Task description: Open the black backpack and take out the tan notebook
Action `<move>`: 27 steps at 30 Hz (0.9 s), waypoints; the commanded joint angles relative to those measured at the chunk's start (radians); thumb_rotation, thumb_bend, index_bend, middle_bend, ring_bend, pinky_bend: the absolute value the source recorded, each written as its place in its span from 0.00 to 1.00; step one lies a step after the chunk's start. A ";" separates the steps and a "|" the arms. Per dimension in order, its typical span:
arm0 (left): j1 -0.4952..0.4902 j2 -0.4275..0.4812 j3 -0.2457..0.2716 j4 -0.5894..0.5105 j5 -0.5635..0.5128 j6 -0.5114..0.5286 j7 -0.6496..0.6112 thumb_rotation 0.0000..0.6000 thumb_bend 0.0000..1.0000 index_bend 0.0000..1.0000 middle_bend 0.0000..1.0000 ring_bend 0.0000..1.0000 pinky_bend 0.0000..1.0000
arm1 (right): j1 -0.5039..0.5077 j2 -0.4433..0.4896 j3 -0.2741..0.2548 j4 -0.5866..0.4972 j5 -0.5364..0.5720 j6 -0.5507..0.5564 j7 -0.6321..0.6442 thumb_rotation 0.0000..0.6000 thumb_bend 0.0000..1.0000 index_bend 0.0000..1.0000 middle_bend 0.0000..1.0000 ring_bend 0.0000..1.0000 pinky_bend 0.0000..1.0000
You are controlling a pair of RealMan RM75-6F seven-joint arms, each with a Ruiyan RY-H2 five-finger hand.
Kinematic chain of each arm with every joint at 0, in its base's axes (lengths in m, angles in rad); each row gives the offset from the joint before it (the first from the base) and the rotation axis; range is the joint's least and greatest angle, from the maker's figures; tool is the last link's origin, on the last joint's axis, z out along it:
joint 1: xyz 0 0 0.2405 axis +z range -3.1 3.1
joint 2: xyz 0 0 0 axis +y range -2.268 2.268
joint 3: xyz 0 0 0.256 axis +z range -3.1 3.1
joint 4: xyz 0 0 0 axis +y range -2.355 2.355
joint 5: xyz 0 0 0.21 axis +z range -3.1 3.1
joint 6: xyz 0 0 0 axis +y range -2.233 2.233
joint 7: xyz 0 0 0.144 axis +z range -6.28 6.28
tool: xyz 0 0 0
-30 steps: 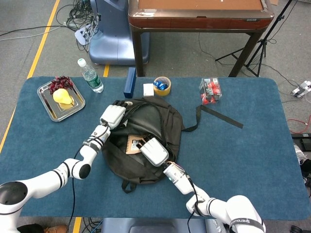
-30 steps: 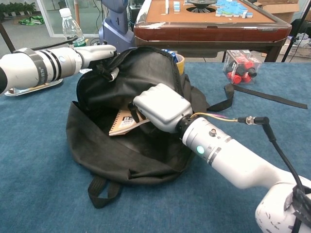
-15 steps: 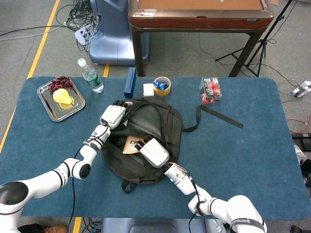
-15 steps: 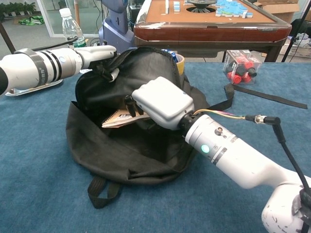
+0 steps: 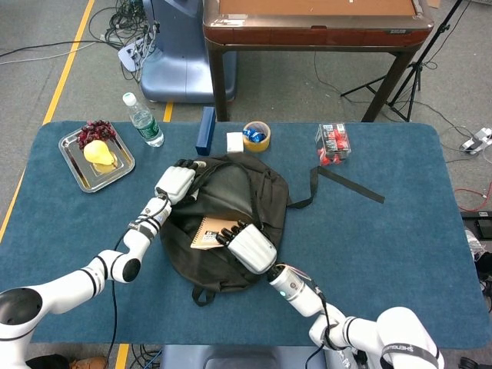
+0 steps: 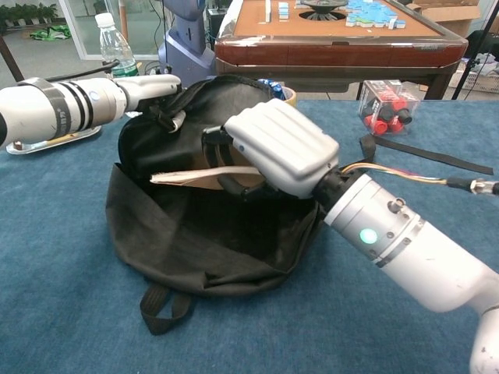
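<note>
The black backpack (image 5: 238,192) (image 6: 195,234) lies open on the blue table. My right hand (image 5: 251,247) (image 6: 277,148) grips the tan notebook (image 5: 209,231) (image 6: 199,174) by its right edge and holds it level over the bag's opening, lifted off the lining. My left hand (image 5: 175,183) (image 6: 152,84) holds the bag's upper flap at the far left rim, keeping the mouth open. The notebook's underside and the bag's inside are partly hidden by my right hand.
A metal tray (image 5: 77,167) with fruit and a water bottle (image 5: 144,121) stand at the back left. A blue box (image 5: 204,130), tape roll (image 5: 257,136) and a clear box of red items (image 5: 333,144) line the back. A loose black strap (image 5: 350,184) lies to the right.
My right hand has raised the notebook out of the bag's interior and drawn it toward me, tilting it flat. The left hand has kept its hold on the flap.
</note>
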 commanded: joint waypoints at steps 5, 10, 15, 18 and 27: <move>0.001 0.002 0.003 0.003 -0.001 -0.004 0.003 1.00 0.67 0.56 0.15 0.10 0.06 | -0.076 0.182 -0.029 -0.279 -0.050 0.109 0.039 1.00 0.61 1.00 0.74 0.71 0.64; 0.003 0.004 0.005 0.004 -0.004 -0.007 0.005 1.00 0.67 0.56 0.15 0.10 0.06 | -0.133 0.313 -0.047 -0.463 -0.081 0.188 0.110 1.00 0.61 1.00 0.74 0.71 0.64; 0.007 0.005 0.006 0.005 -0.011 -0.007 0.007 1.00 0.67 0.55 0.15 0.10 0.06 | -0.188 0.462 -0.054 -0.652 -0.084 0.233 0.155 1.00 0.61 1.00 0.74 0.71 0.64; 0.011 0.009 0.009 -0.001 -0.012 -0.003 0.011 1.00 0.67 0.55 0.15 0.10 0.06 | -0.220 0.550 -0.055 -0.730 -0.083 0.255 0.165 1.00 0.61 1.00 0.74 0.71 0.64; 0.026 0.035 0.016 -0.046 -0.015 0.008 0.024 1.00 0.66 0.52 0.15 0.10 0.06 | -0.304 0.759 -0.016 -0.857 -0.065 0.332 0.224 1.00 0.61 1.00 0.74 0.71 0.64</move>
